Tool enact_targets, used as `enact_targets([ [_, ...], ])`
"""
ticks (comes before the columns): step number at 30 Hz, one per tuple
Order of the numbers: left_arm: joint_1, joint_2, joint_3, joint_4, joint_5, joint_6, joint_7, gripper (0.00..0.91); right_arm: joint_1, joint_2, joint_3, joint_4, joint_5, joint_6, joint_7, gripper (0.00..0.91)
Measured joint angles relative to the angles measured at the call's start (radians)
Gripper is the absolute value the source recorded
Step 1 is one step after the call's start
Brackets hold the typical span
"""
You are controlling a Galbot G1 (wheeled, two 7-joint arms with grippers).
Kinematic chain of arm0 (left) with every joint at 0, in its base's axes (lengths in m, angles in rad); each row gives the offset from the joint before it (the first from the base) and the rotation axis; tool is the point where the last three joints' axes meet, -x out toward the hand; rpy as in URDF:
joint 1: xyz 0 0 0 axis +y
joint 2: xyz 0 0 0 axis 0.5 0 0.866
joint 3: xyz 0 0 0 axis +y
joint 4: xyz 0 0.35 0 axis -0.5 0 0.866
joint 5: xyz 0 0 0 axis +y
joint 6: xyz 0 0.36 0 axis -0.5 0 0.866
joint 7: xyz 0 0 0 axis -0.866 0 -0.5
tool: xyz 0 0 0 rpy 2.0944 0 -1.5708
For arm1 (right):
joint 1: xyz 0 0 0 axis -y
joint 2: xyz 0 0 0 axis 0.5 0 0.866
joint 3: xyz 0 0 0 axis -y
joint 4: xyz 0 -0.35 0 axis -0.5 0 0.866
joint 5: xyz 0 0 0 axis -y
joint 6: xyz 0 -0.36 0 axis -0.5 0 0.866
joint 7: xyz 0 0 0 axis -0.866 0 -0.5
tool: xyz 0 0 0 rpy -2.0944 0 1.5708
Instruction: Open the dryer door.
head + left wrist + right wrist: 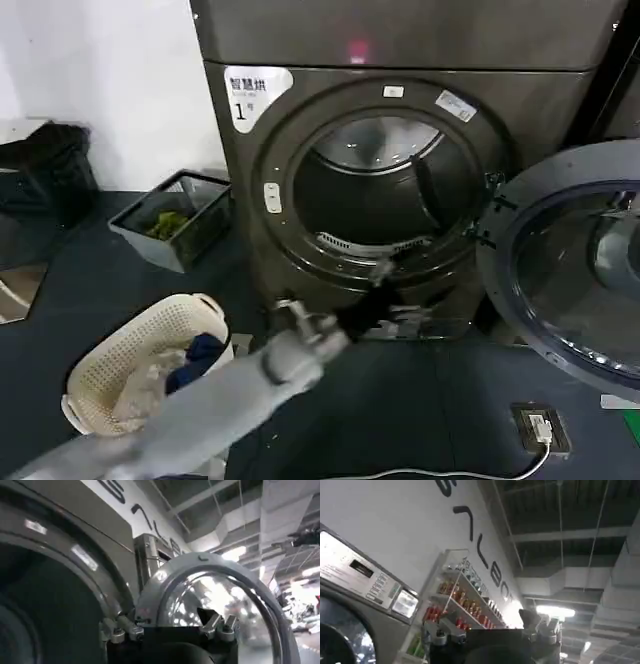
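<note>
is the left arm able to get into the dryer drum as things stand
Probably yes: the dryer door is swung wide to the right, leaving the drum opening unblocked, and the left end effector is already at its lower rim.

Dim head view w/ blurred left arm [200,400]; ceiling lights [235,554] glare on dryer door [220,595].

I am standing in what is looking like a laundry shop. A big front-loading dryer [400,190] marked "1" is facing me beside a neighbouring machine [355,605] with a control panel. A laundry basket [130,360] is sitting on the dark floor [420,410]. Stocked shelves [465,600] are lining a lettered wall beneath exposed ceiling ducts [560,585].
</note>
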Motion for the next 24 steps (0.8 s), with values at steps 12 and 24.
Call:
enact_targets([
  [12, 0.219, 0.534, -0.203, -0.348, -0.009, 0.341, -0.089, 0.907, 0.054, 0.013, -0.034, 0.041, 0.008, -0.097, 0.005, 0.907],
  [24, 0.437, 0.889, -0.459, -0.462, -0.099, 0.671, 0.098, 0.907, 0.086, 0.018, -0.076, 0.01, 0.013, -0.033, -0.018, 0.907],
])
